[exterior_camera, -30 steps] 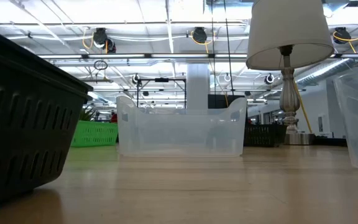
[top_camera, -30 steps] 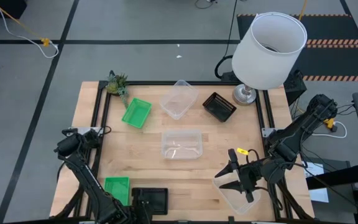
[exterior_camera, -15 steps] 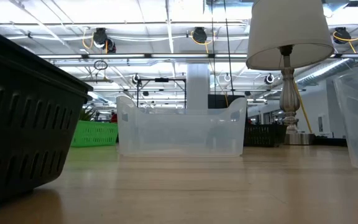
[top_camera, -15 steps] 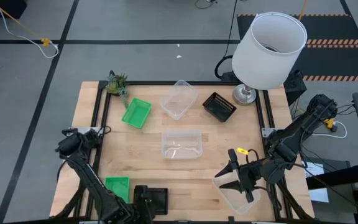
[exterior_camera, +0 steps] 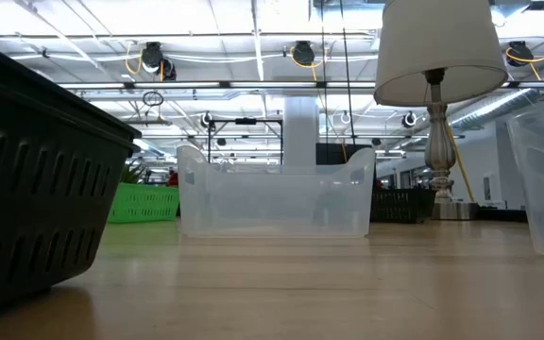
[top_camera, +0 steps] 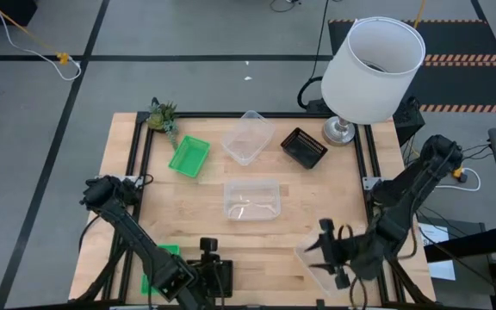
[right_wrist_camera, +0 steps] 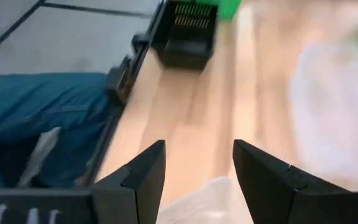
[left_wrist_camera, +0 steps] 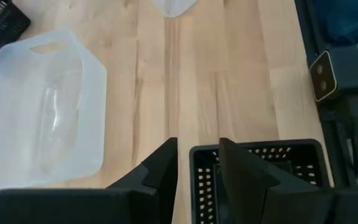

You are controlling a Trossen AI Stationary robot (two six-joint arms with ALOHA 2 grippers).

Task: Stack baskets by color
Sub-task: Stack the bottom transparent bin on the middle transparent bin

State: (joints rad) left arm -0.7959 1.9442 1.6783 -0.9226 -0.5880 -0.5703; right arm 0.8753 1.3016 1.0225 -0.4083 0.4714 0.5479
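Note:
In the left wrist view my left gripper (left_wrist_camera: 197, 144) stands open at the near edge, over a black mesh basket (left_wrist_camera: 263, 174). One basket corner (left_wrist_camera: 194, 152) shows between the fingers; I cannot tell if they touch it. A green basket (top_camera: 157, 253) lies behind that arm. My right gripper (right_wrist_camera: 199, 148) is open above the clear basket (top_camera: 315, 269) at the near right, with the basket's rim (right_wrist_camera: 207, 198) showing below the gap. Further baskets rest on their bases: clear (top_camera: 251, 199), clear (top_camera: 248, 138), green (top_camera: 189, 156), black (top_camera: 304, 147).
A large white lampshade (top_camera: 375, 67) on a metal foot (top_camera: 337, 131) stands at the far right corner. A small spiky plant (top_camera: 162, 115) is at the far left. Bare wood (top_camera: 188, 211) lies between the middle clear basket and the table's left side.
My left gripper has gone toward the table's right edge along the near edge, rolling its wrist, and now stands over the black basket. My right gripper has come down toward the near edge over the clear basket and has rolled. The baskets have kept their places.

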